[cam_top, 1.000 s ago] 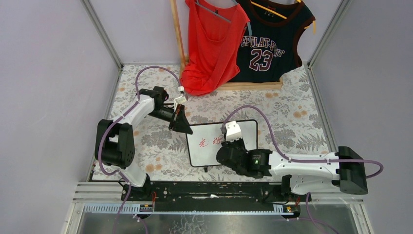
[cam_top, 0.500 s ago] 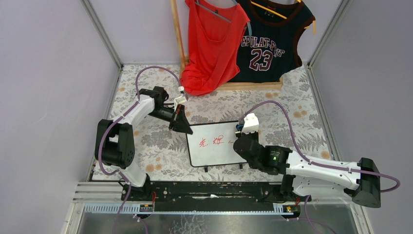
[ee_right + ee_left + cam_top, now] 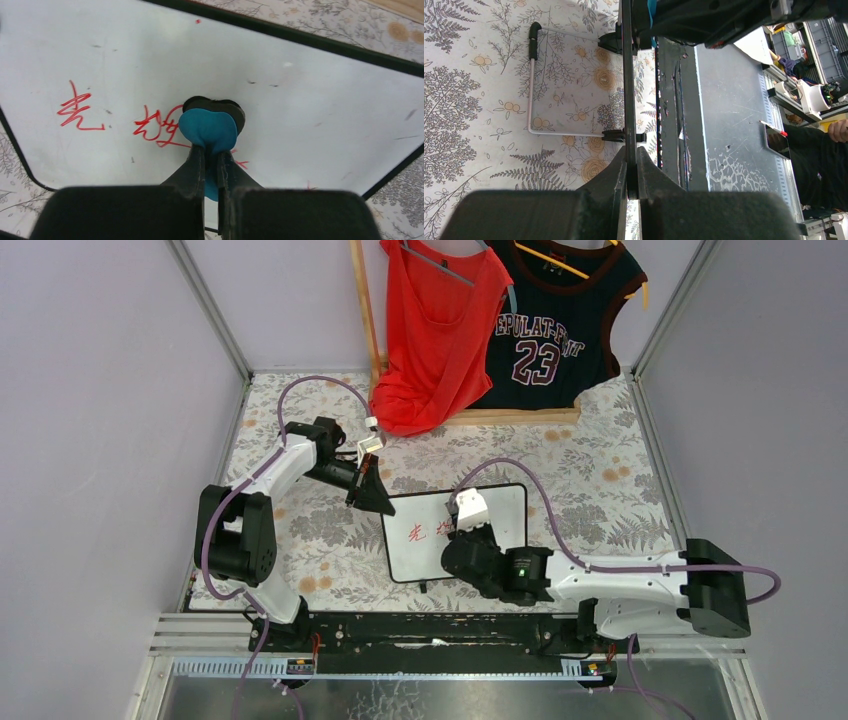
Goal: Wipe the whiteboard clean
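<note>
The whiteboard stands tilted on the floral table, white with a thin black frame and red characters at its left. My left gripper is shut on the board's far left corner; the left wrist view shows the board edge-on between the jaws. My right gripper is shut on a blue eraser with a black pad, pressed on the board over the second red character. The board's wire foot shows beneath it.
A wooden rack at the back holds a red top and a black jersey. Grey walls enclose left and right. The black rail runs along the near edge.
My right gripper swung right across the board with the eraser, then came back left to the red characters. The left arm has not moved.
</note>
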Action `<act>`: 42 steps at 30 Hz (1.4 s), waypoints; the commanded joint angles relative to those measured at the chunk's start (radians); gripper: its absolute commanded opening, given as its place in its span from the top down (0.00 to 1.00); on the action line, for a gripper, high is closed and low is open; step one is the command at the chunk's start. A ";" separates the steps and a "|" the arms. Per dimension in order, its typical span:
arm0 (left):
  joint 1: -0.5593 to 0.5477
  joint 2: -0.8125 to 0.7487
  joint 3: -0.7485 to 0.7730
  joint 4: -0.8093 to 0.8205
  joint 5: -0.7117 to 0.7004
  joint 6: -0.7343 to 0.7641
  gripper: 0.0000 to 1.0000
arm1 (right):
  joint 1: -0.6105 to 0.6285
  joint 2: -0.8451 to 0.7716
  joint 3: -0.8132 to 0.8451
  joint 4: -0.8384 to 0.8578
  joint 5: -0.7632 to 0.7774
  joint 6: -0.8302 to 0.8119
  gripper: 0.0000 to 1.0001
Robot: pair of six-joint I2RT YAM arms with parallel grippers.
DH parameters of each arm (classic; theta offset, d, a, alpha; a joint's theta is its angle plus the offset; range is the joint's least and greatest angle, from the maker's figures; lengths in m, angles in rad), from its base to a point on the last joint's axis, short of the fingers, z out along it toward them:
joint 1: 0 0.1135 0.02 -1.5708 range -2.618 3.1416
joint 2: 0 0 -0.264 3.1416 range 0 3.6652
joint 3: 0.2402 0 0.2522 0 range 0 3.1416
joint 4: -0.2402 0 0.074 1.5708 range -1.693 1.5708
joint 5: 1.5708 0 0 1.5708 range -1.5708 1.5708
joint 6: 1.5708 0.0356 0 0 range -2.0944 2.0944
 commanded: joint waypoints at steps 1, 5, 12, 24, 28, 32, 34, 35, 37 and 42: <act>-0.021 -0.009 -0.009 0.001 -0.064 0.058 1.00 | 0.025 0.048 0.034 0.050 -0.029 0.059 1.00; -0.021 -0.006 -0.008 0.001 -0.062 0.058 1.00 | 0.025 0.014 -0.001 0.005 0.013 0.104 1.00; -0.023 -0.005 -0.006 0.001 -0.063 0.057 1.00 | 0.025 -0.137 -0.098 -0.223 0.112 0.261 1.00; -0.025 0.003 -0.002 0.000 -0.062 0.057 1.00 | 0.025 -0.230 -0.126 -0.243 0.093 0.254 1.00; -0.025 0.004 -0.001 0.001 -0.066 0.057 1.00 | 0.033 -0.090 -0.070 -0.122 0.031 0.195 1.00; -0.025 0.003 0.000 0.001 -0.068 0.054 1.00 | 0.063 0.034 -0.012 -0.010 -0.006 0.146 1.00; -0.025 0.001 0.001 0.001 -0.069 0.052 1.00 | 0.072 0.069 0.014 0.006 -0.009 0.135 1.00; -0.024 0.000 -0.001 0.001 -0.068 0.051 1.00 | 0.074 0.078 0.021 0.007 -0.008 0.135 1.00; -0.025 -0.003 -0.001 0.000 -0.068 0.051 1.00 | 0.074 0.070 0.019 0.008 -0.004 0.139 1.00; -0.026 -0.001 -0.003 0.001 -0.067 0.053 1.00 | 0.074 -0.028 -0.041 -0.087 0.060 0.201 1.00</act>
